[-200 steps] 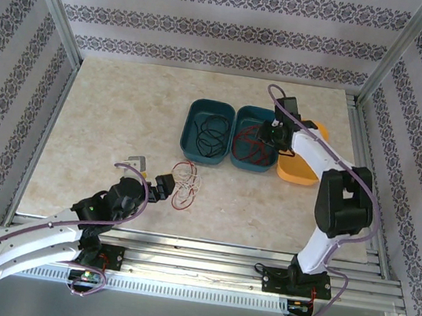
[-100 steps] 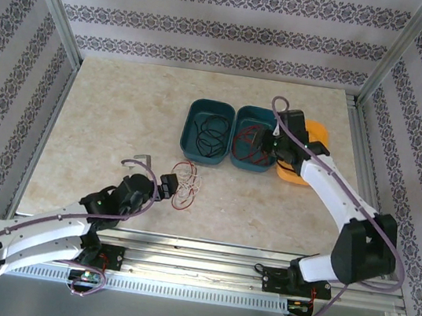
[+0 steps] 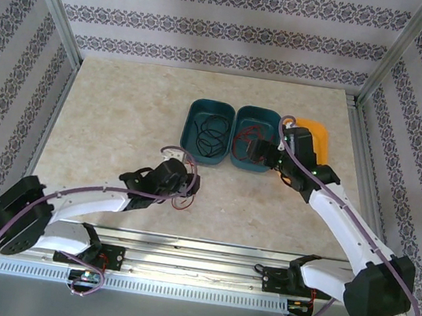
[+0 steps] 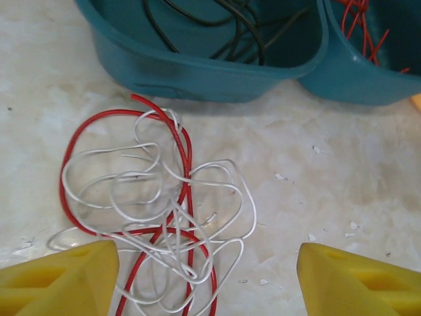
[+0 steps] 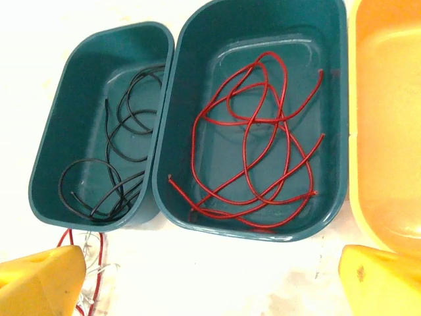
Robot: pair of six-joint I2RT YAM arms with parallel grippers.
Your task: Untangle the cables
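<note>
As the right gripper gapes empty, the open left gripper straddles cables.

red-and-white cable tangle cut off at bottom edge, teal bin cropped at top, orange bin cut by right edge, tangle partly hidden under left end effector from above

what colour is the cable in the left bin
Black cable; the right wrist view shows it best.
</note>
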